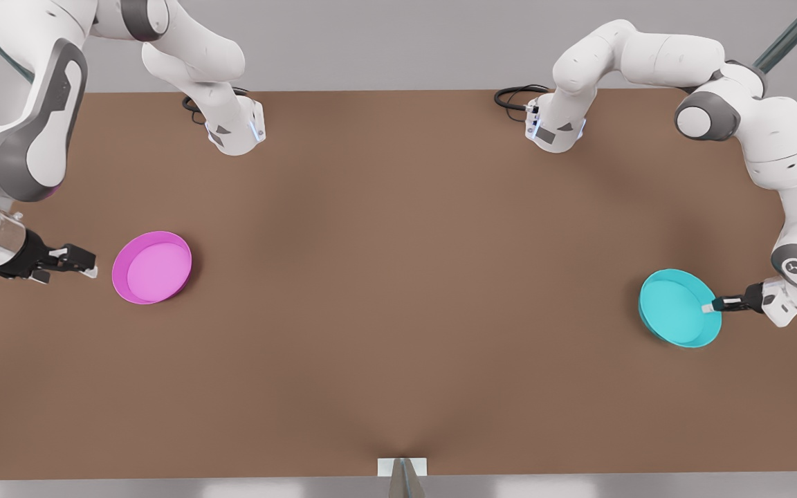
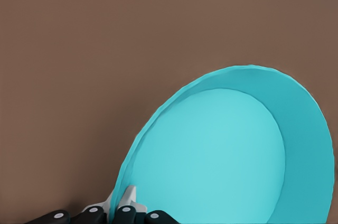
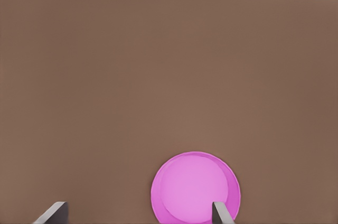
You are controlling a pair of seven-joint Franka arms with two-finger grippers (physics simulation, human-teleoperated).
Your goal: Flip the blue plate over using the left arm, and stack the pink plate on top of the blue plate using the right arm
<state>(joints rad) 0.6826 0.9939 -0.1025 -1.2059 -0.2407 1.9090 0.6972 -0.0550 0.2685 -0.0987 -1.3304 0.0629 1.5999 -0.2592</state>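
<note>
Left pincer (image 1: 710,305) clamps the blue plate's (image 1: 675,308) rim, tilting it hollow-up; right pincer (image 1: 91,266) wide beside the flat pink plate (image 1: 153,268)

Soft, even light falls from above on the matte brown desk (image 1: 398,290), bright without glare. Broad, faint shadows spread beneath both arms; a small dark one hugs the round magenta-pink plastic plate (image 1: 153,267). The glossy cyan plate (image 1: 679,308) shows gentle shading, no hard highlights.
</note>
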